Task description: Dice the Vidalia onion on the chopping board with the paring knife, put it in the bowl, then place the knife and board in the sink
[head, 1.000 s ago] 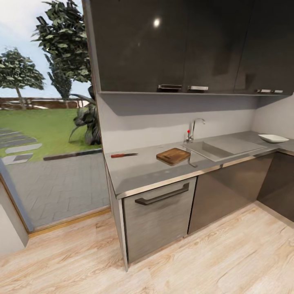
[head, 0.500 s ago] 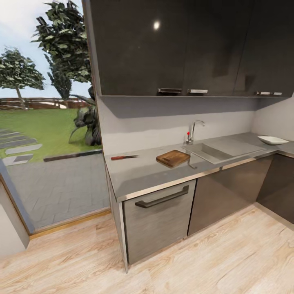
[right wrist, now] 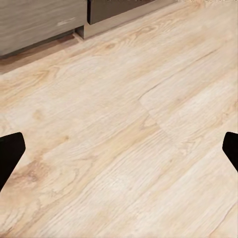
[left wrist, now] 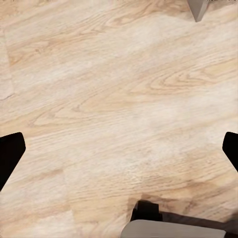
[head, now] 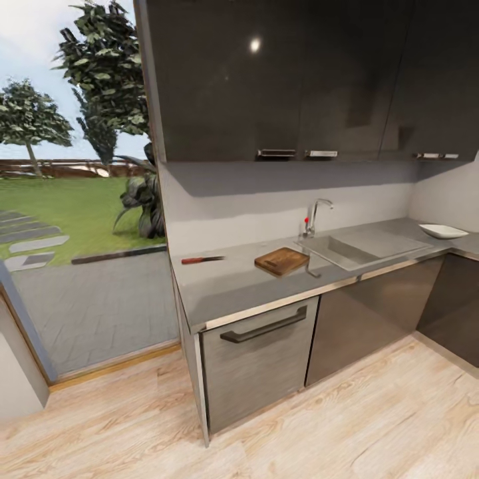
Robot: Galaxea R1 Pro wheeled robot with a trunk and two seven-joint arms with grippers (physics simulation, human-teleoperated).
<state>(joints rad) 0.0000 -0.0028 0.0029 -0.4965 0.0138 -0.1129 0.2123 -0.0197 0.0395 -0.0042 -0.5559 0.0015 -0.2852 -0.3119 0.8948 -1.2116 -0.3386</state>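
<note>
In the head view the grey countertop (head: pixel 226 283) runs ahead of me. On it lie the red-handled paring knife (head: pixel 202 259) at the left and the brown chopping board (head: pixel 281 261) just left of the sink (head: pixel 349 249). The white bowl (head: pixel 444 231) stands at the far right. The Vidalia onion is hidden; the basin's floor is out of sight behind its rim. My left gripper (left wrist: pixel 119 153) and right gripper (right wrist: pixel 119 153) both hang open over the wooden floor, fingertips (left wrist: pixel 9 154) (right wrist: pixel 9 154) wide apart and holding nothing.
A grey tap (head: pixel 313 216) with a red knob stands behind the sink. A drawer with a dark bar handle (head: pixel 264 325) sits under the counter, dark wall cabinets (head: pixel 279 73) above. A glass wall to the garden is at the left. Light wooden floor (head: pixel 299 432) lies between me and the cabinets.
The whole head view has shifted slightly, so the camera has moved. Knife, board and bowl keep their places on the countertop.
</note>
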